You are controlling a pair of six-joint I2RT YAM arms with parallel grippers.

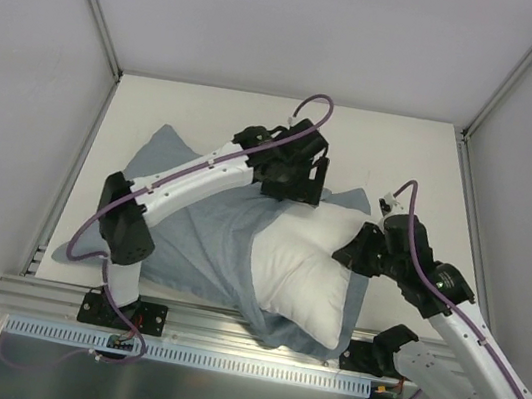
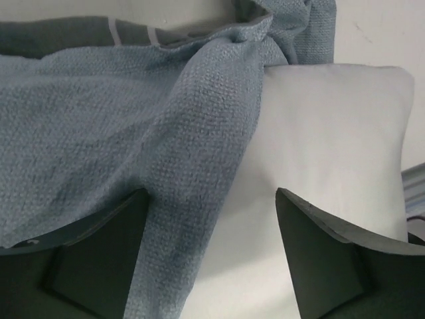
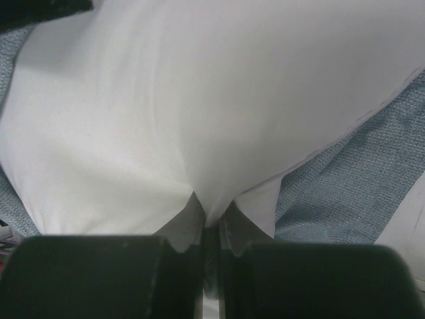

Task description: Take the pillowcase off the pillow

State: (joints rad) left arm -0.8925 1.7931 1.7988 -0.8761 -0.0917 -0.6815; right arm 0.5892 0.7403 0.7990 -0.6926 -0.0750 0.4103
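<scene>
The white pillow (image 1: 301,266) lies at the table's front centre, half out of the blue-grey pillowcase (image 1: 201,225), which spreads to its left and under it. My left gripper (image 1: 292,196) is open at the pillow's far edge; its jaws (image 2: 212,199) straddle the pillowcase (image 2: 119,119) edge and the bare pillow (image 2: 325,146) without pinching either. A strip of the dark striped face shows at the top left of the left wrist view. My right gripper (image 1: 350,256) is shut on a fold of the pillow (image 3: 199,106) at its right edge, fabric pinched between the fingers (image 3: 211,219).
The pillowcase (image 3: 358,186) also lies under the pillow on the right. Aluminium frame posts (image 1: 95,0) and white walls enclose the table (image 1: 395,149). A metal rail (image 1: 226,327) runs along the near edge by the arm bases.
</scene>
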